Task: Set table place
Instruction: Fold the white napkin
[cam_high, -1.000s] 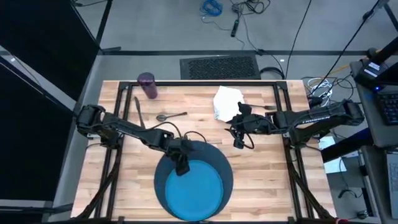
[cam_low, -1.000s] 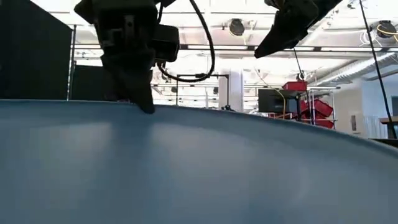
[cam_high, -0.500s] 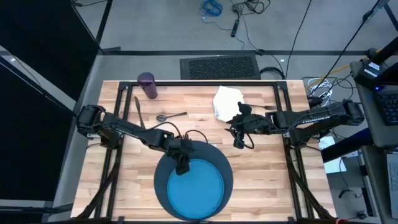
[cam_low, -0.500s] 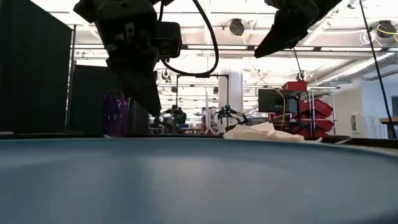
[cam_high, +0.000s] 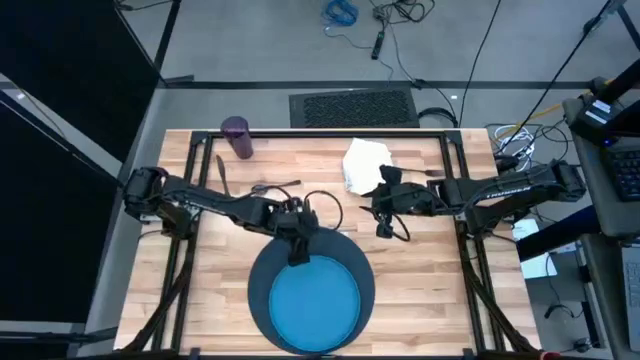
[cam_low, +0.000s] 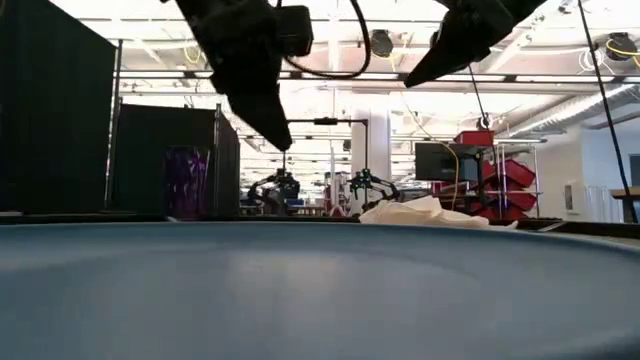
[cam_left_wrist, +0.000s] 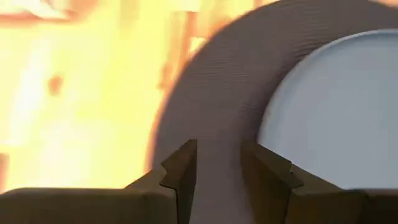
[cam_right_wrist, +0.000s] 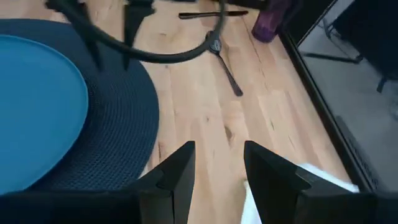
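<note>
The bright blue plate (cam_high: 316, 306) lies on the round dark mat (cam_high: 262, 272) near the table's front edge. My left gripper (cam_high: 298, 250) hangs open above the mat's far rim (cam_left_wrist: 211, 99), clear of the plate (cam_left_wrist: 336, 118). My right gripper (cam_high: 384, 228) hovers open over bare wood to the right of the mat, beside the white napkin (cam_high: 365, 164). The purple cup (cam_high: 237, 137) stands at the far left. The spoon (cam_high: 276, 186) and the knife (cam_high: 222, 180) lie flat on the wood behind my left arm.
The plate's rim (cam_low: 320, 260) fills the lower half of the low view, with the napkin (cam_low: 420, 212) and cup (cam_low: 188, 182) beyond it. Black frame bars (cam_high: 190, 170) run along the table's sides. Bare wood (cam_high: 420, 280) lies right of the mat.
The plate's far rim, raised a second ago, has sunk level onto the mat. My left gripper has risen away from the rim and shifted a little toward the table's far edge and right. My right gripper has kept still.
</note>
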